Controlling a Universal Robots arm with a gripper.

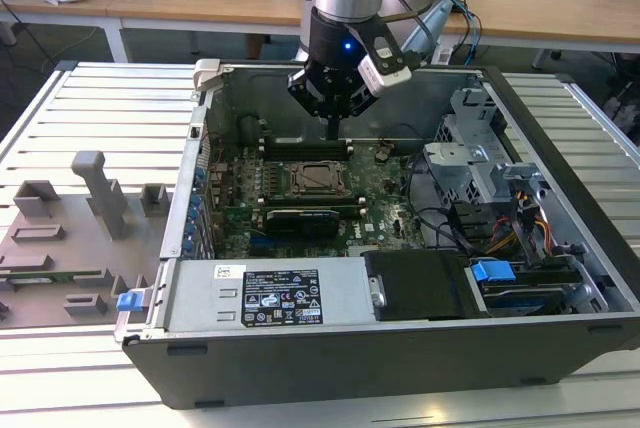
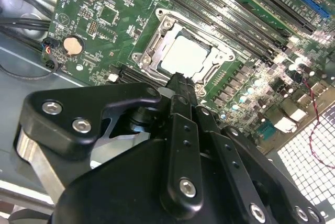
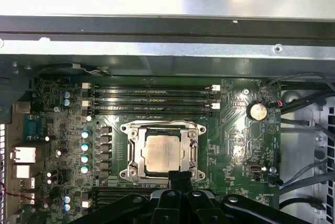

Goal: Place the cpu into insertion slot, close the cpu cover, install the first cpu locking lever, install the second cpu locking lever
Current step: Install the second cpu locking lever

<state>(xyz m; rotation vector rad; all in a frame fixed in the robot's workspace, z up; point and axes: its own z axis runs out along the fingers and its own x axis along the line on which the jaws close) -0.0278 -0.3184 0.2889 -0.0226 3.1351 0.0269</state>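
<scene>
Fixtures (image 1: 90, 218) sat on the desk (image 1: 60, 108) at the exterior view's left, beside the open case (image 1: 400, 348). Inside, the cpu (image 3: 163, 154) lay flat in the slot (image 3: 131, 150), pale silver, with the cover (image 3: 163, 126) down around it. The claw (image 2: 182, 85) hung just above the socket's edge, fingers pressed together and empty, probably lined up for lever work.

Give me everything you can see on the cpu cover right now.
The thin silver-grey metal cpu cover lies flat, closed over the square silver-topped cpu, which shows through its large central cut-out. It sits on the green motherboard beside the long black memory slots. The black gripper hangs at one edge; contact is unclear.
</scene>
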